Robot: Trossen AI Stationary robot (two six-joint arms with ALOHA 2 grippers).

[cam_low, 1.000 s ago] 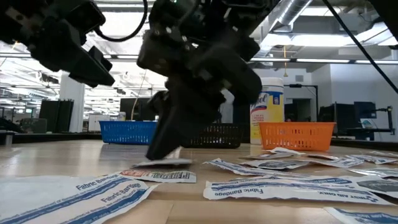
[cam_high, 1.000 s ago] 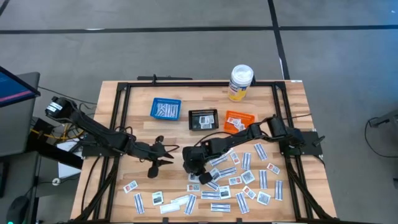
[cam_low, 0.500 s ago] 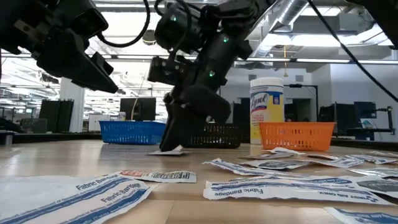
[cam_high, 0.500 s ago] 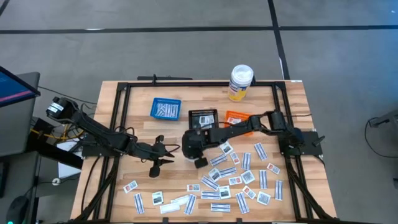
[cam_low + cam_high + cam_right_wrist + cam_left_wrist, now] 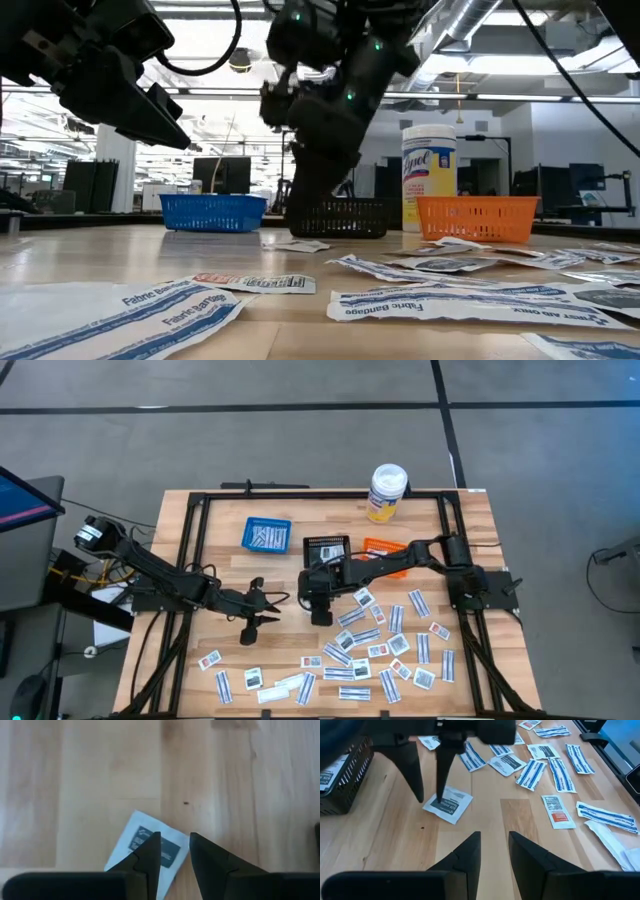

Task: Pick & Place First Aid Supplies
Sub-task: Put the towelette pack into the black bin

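- Right gripper (image 5: 320, 616), dark, two-fingered: having travelled over the last second from the scattered packets towards the far edge, it is now hanging just in front of the black mesh basket (image 5: 327, 550) near the middle of the pale wooden bench (image 5: 200, 645). Its jaws are standing slightly apart, pinching nothing.
- Small square white packet with a dark printed panel (image 5: 451, 804): having shifted along with that gripper, it is now lying flat on the bench right under the fingertips. Whether one tip is touching it cannot be told.
- Left gripper (image 5: 493, 845): still hovering left of the bench's middle, pointing at the packet, with jaws a little apart and empty.
- Remaining first aid supplies (image 5: 385, 650), flat white strips and squares: lying scattered as before along the near edge, thickest towards the near right corner.
- Orange mesh basket (image 5: 385, 548): the right arm is partly covering it in the high view.
- Blue mesh basket (image 5: 266, 535): sitting near the far edge with printed packets inside, their print too small to read.
- Tall white bottle with a yellow label (image 5: 428, 170): standing at the far edge, its label writing unclear.
- Narrow strip nearest the low camera (image 5: 170, 300): showing "Fabric Bandage" in blue.
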